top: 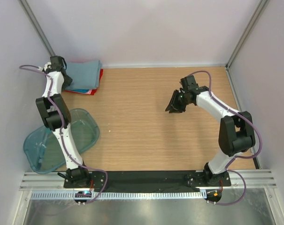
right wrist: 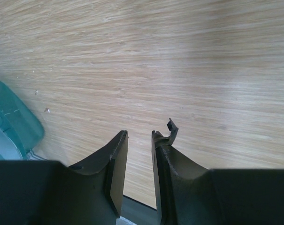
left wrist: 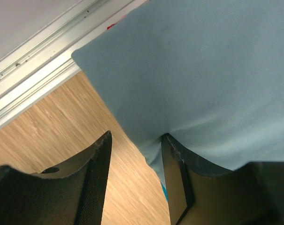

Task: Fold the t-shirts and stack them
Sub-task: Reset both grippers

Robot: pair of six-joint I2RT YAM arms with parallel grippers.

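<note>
Three stacked t-shirts [top: 83,75], one tub [top: 88,126]

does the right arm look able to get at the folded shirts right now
Probably not easily: the shirts lie in the far left corner with the left claw right over them, while the right claw hangs well across the table.

Teal tub [top: 88,117], left edge of wooden table [top: 142,124]
</note>
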